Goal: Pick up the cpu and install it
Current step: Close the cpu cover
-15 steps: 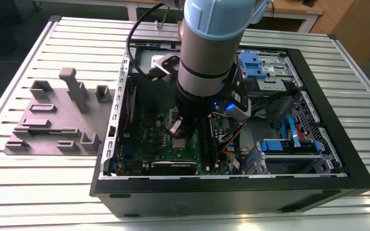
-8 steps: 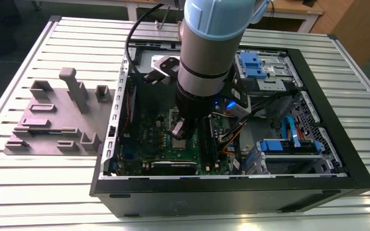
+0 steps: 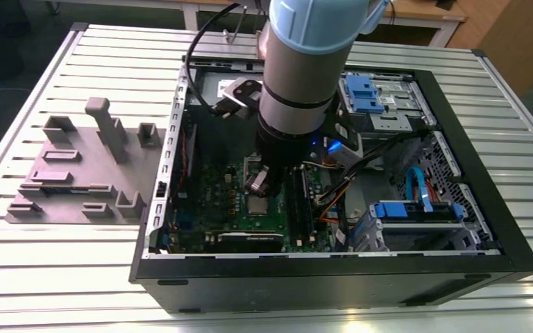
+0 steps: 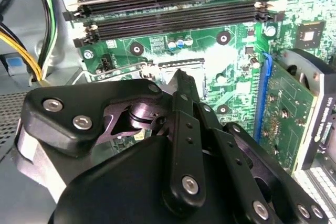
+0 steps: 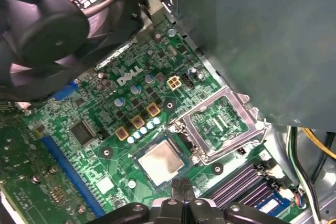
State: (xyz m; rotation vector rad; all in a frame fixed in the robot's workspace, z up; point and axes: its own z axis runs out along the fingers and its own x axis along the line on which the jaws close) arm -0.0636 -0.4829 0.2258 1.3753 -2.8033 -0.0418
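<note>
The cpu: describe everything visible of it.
The cpu is a small flat square with a pale silver-grey metal top and a thin darker rim. It lies flat, top up, in its socket on the green motherboard. The socket's metal retention frame is swung open beside it, not covering it. The hand hovers close by one edge, its fingers together, gripping nothing; whether it touches the chip cannot be told.

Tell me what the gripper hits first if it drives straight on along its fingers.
Probably the cpu in its socket, or the socket edge beside it. The gripper hangs just over that spot, but depth is unclear.
</note>
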